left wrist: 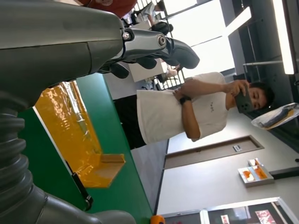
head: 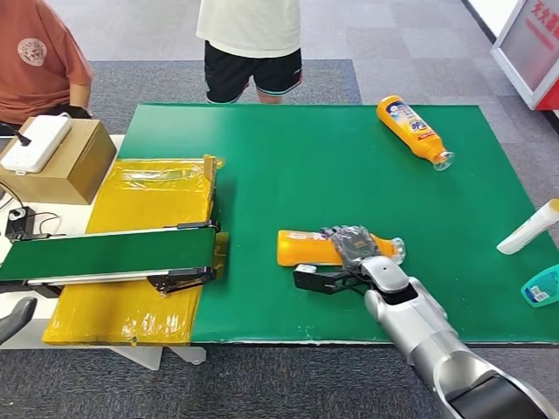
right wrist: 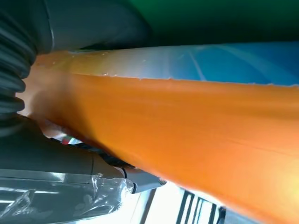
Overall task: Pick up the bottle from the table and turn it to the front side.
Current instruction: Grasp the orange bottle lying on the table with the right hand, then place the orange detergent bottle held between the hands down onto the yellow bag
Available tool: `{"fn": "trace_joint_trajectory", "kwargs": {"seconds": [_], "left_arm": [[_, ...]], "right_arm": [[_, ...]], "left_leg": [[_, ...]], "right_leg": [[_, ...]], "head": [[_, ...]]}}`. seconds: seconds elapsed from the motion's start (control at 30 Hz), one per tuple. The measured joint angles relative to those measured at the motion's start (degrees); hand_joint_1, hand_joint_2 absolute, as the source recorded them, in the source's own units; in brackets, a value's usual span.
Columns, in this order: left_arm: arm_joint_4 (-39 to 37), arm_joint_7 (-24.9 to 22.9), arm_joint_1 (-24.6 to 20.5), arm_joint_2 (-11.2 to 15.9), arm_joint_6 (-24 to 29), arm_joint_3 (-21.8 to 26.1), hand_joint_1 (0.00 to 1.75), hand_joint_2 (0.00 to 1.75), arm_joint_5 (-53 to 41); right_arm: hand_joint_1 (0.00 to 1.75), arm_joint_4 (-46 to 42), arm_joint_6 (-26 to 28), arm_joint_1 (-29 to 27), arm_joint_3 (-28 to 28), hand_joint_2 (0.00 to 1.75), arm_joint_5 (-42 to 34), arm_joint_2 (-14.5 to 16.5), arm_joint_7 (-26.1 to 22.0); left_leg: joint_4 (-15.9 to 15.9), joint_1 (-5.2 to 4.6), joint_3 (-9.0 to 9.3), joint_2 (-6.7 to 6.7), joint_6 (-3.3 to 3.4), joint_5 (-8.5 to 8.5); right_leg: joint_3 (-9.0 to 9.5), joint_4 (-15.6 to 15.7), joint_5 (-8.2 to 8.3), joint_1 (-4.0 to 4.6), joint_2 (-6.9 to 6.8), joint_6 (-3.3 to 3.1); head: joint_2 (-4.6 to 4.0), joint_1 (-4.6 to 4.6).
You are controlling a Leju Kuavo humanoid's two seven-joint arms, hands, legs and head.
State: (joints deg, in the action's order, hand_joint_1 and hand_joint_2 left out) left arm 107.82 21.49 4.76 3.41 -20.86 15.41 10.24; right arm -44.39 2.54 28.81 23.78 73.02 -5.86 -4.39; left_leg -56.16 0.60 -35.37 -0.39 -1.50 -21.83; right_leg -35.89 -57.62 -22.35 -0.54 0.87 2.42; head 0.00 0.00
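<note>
In the head view, you find the orange bottle (head: 310, 248) lying on its side at lower centre of the green mat (head: 316, 175). The right hand (head: 353, 253) wraps its fingers around it. The left hand (left wrist: 53, 51) holds nothing, its fingers (left wrist: 176, 49) extended.

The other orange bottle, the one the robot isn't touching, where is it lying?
In the head view the second orange bottle lies on its side near the far edge of the green mat, right of centre, apart from the right hand.
</note>
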Motion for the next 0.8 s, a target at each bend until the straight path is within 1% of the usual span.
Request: {"fn": "trace_joint_trajectory", "kwargs": {"seconds": [0.07, 0.2, 0.33, 0.5, 0.67, 0.8], "left_arm": [[0.00, -0.48, 0.04, -0.03, 0.14, 0.07, 0.00, 1.75, 0.51], [-0.08, -0.87, 0.00, -0.13, -0.10, 0.51, 0.00, 1.75, 0.97], [-0.35, -1.52, -1.21, -0.10, 0.03, 0.51, 0.00, 1.75, 1.07], [-0.88, -1.86, -2.49, -0.08, 0.34, 0.31, 0.00, 1.75, 1.06], [-1.59, -2.22, -3.80, -0.09, 0.48, -0.27, 0.00, 1.75, 1.60], [-3.33, -2.88, -5.85, -0.33, 0.34, -1.69, 0.00, 1.75, 3.47]], "right_arm": [[1.75, -1.41, -1.94, -0.08, -0.72, 1.75, -6.93, 0.01, -2.12], [1.75, -6.03, -8.78, 0.04, -4.10, 1.75, -25.57, 0.01, -6.96], [1.75, -11.06, -13.82, -0.72, -6.63, 1.75, -39.72, 0.02, -7.49], [1.75, -16.26, -15.78, -1.85, -8.81, 1.75, -50.66, 0.03, -7.57], [1.75, -19.59, -18.62, -1.87, -10.57, 1.75, -59.39, 0.15, -8.26], [1.75, -21.64, -20.68, -1.83, -11.04, 1.75, -65.27, 1.22, -8.97]], "left_leg": [[0.00, 0.01, 0.01, 0.00, -0.02, -0.03], [0.00, 0.05, 0.09, 0.05, -0.08, -0.10], [0.00, 0.04, 0.01, 0.04, -0.04, -0.02], [0.00, 0.04, -0.12, 0.03, -0.03, 0.06], [-0.01, 0.03, -0.22, 0.02, 0.00, 0.04], [-0.01, 0.03, -0.29, 0.02, 0.00, 0.03]], "right_leg": [[0.00, 0.00, -0.01, 0.01, 0.01, 0.00], [0.03, 0.02, -0.02, 0.03, 0.07, -0.03], [0.00, 0.01, 0.02, 0.03, 0.05, 0.01], [-0.13, -0.01, 0.07, 0.02, 0.04, 0.00], [-0.21, -0.01, 0.04, 0.02, 0.04, 0.05], [-0.27, -0.01, 0.03, 0.02, 0.04, 0.05]], "head": [[0.00, 0.00], [0.00, -0.02], [0.00, -0.01], [0.00, -0.01], [0.00, 0.00], [0.00, -0.01]]}}
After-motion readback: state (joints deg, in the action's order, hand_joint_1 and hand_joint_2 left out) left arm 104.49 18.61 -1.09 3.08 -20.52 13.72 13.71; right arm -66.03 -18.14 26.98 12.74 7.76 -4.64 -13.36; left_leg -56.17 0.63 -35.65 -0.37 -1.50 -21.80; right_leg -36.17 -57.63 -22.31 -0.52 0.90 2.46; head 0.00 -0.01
